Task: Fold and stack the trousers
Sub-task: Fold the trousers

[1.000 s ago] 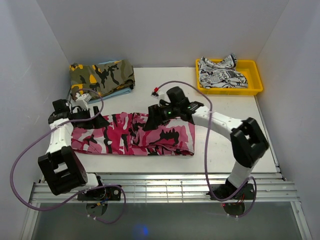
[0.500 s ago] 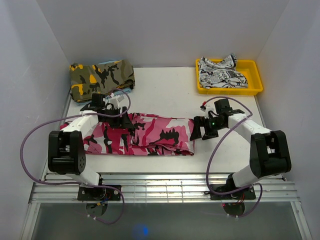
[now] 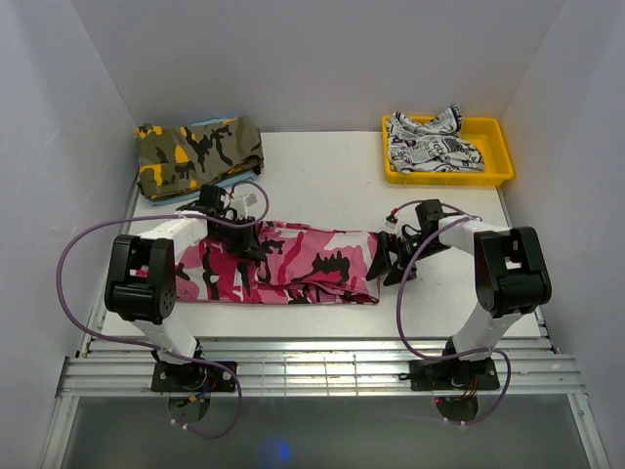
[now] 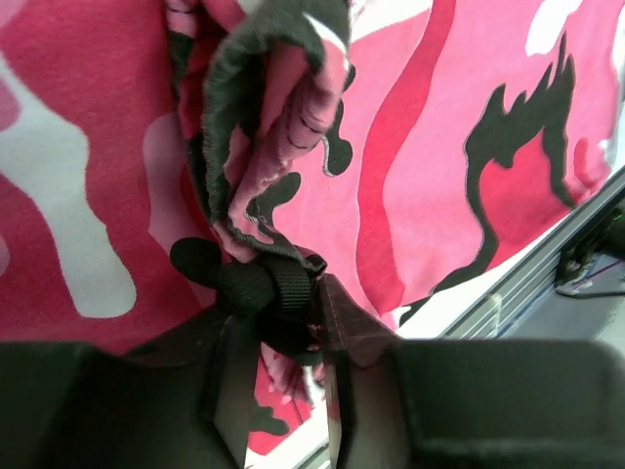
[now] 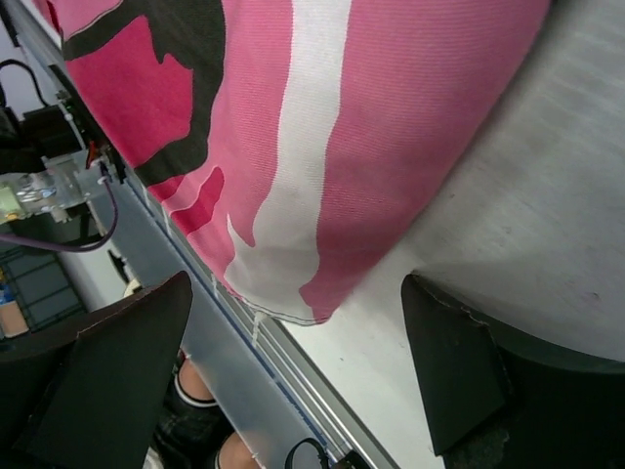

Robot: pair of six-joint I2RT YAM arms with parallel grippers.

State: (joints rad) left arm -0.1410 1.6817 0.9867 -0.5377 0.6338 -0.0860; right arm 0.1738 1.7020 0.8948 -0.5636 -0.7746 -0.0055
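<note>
Left gripper (image 4: 278, 308) pinches a fold of the trousers (image 3: 308, 266); right gripper (image 3: 384, 264) spread wide beside their folded end, holding nothing.

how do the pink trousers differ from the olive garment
The trousers are pink, white and black; the olive garment is olive, orange and black. The trousers lie stretched long; the olive garment sits folded at the back left. Both are camouflage.

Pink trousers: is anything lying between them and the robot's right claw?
Nothing visible does. The right gripper hangs open right at the right end of the trousers, whose folded edge shows between its fingers in the wrist view, with only bare table beside it.
</note>
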